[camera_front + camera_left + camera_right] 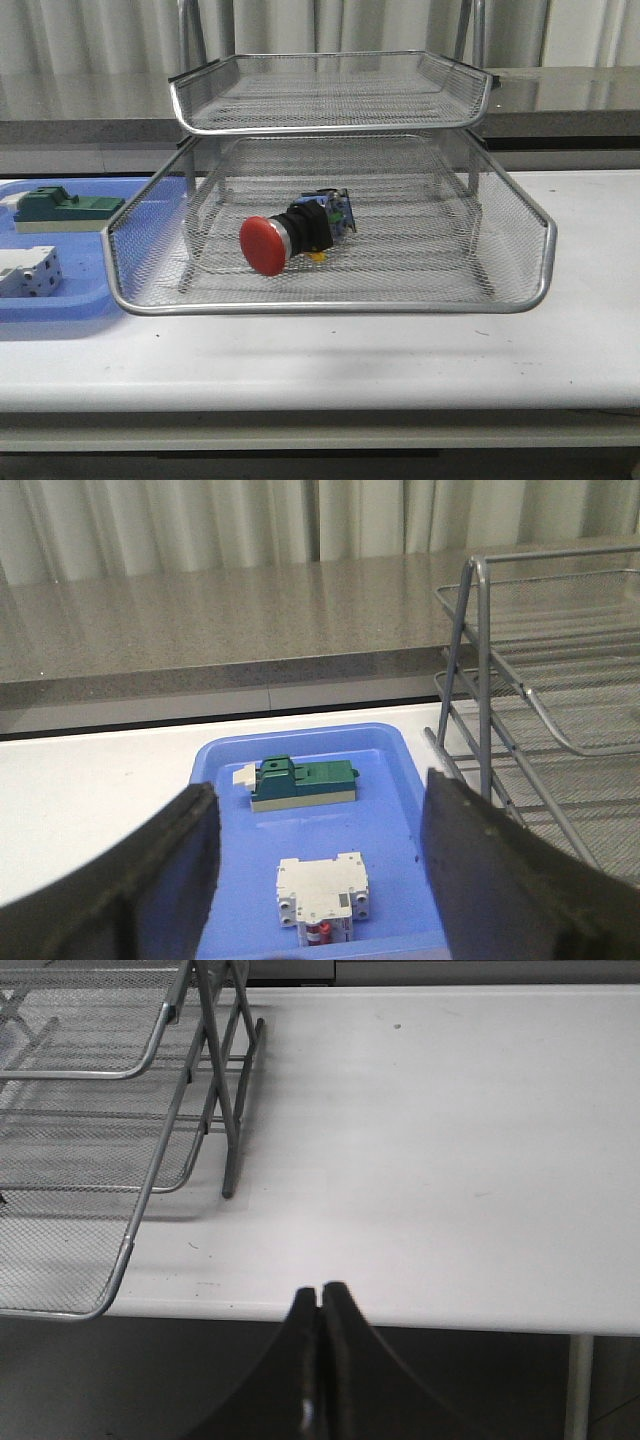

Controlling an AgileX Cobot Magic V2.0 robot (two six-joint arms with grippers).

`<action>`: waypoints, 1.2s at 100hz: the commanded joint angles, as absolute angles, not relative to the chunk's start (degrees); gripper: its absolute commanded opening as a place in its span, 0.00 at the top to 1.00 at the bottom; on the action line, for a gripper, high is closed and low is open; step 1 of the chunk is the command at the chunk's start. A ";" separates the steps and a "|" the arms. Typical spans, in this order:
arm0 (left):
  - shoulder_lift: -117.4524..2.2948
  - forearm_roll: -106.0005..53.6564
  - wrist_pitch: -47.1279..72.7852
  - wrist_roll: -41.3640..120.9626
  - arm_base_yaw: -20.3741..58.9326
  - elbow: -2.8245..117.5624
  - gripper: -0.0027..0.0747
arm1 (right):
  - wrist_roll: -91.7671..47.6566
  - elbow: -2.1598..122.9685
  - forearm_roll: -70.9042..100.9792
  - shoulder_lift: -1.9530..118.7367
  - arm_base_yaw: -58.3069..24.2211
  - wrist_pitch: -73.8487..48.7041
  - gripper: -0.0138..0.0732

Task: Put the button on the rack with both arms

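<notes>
From the front, the button lay on its side in the lower tier of the rack, red head turned toward the tier's front lip, body pointing back under the top tier. It sat well inside the mesh, clear of both side walls. Neither arm showed here. Left of the rack, the blue tray held a green block and a white block. The placing looked done. The button's round head could let it roll on the mesh if the rack were knocked, though the raised lip would likely stop it.

In the left wrist view, the left pincer was spread wide and held nothing, poised above the blue tray beside the rack. The green block and white block lay between its fingers. A drop from there could pick up or shove the wrong part; a swing toward the rack could strike its leg.

In the right wrist view, the right pincer was pressed together, empty, off the counter's front edge on the rack's right. The rack's corner stood near, so a careless sweep toward it could jolt the frame and shift the button.
</notes>
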State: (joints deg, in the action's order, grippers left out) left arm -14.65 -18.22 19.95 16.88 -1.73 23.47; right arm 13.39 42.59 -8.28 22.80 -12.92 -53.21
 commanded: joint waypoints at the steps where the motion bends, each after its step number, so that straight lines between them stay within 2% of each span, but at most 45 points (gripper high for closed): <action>1: -11.99 -19.56 14.08 16.39 -1.97 23.33 0.42 | 13.47 44.01 -9.54 23.36 -12.78 -49.05 0.92; 43: -8.74 -22.04 10.62 16.39 -1.97 20.75 0.44 | 13.47 44.01 -9.54 23.36 -12.78 -49.05 0.92; 55: -8.74 -22.04 10.62 16.39 -1.97 20.75 0.58 | 13.47 44.01 -9.54 23.36 -12.78 -49.05 0.92; 79: -8.74 -22.04 10.62 16.39 -1.97 20.75 0.99 | 13.47 44.01 -9.54 23.36 -12.78 -49.05 0.92; 120: -8.74 -22.04 10.73 16.39 -1.97 20.75 0.99 | 13.47 44.01 -9.54 23.36 -12.78 -49.05 0.92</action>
State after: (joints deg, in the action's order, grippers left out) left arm -8.17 -21.00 15.41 16.88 -1.73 19.13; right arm 13.39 42.59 -8.28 22.80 -12.92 -53.21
